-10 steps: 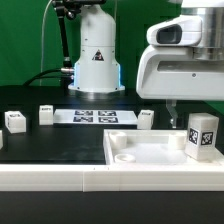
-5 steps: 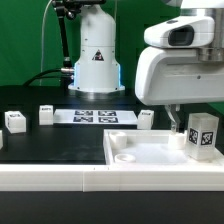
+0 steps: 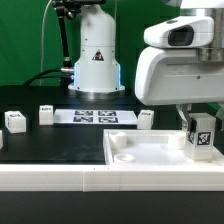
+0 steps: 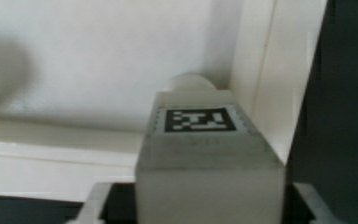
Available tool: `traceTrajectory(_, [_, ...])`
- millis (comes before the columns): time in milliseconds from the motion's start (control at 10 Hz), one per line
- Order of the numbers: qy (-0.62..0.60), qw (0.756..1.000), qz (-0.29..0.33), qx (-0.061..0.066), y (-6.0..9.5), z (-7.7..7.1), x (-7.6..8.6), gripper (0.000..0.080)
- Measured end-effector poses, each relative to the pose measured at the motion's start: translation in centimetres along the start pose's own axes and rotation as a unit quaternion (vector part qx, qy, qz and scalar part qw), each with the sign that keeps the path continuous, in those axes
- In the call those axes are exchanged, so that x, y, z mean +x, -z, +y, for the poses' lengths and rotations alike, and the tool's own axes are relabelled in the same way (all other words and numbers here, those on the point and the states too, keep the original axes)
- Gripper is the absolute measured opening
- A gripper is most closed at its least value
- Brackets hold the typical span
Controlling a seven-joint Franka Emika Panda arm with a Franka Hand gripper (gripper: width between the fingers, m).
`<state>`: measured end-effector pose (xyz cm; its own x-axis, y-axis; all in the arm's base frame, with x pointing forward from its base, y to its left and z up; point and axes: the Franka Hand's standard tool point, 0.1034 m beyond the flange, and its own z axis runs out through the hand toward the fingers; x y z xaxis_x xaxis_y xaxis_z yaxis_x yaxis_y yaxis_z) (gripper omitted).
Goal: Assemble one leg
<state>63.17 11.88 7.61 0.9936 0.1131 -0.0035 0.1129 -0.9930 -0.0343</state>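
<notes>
**Operator:** Fingers (image 3: 186,119): what clearance?
**Technician:** On the exterior view's left of the leg (image 3: 201,138) is the open floor of the white panel (image 3: 150,152). On the exterior view's right, the panel's raised rim is just beside the leg.
**Operator:** Leg axis?
**Technician:** Long axis near vertical, with a tagged face toward the exterior camera.
**Operator:** Grip?
**Technician:** Narrow, closed on the leg's side faces. The wrist view shows no gap.
</notes>
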Motion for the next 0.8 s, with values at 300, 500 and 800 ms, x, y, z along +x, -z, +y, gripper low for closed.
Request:
traceTrajectory(300, [-0.058,0.998,0.000,0.004,-0.04,0.14,0.00,0.0291])
traceTrajectory(500, [-0.140,0.990,0.000,0.014,-0.09,0.35,0.02,0.0291])
traceTrajectory(800, [-0.317,0.948,0.000,0.023,-0.17,0.54,-0.04,0.0292])
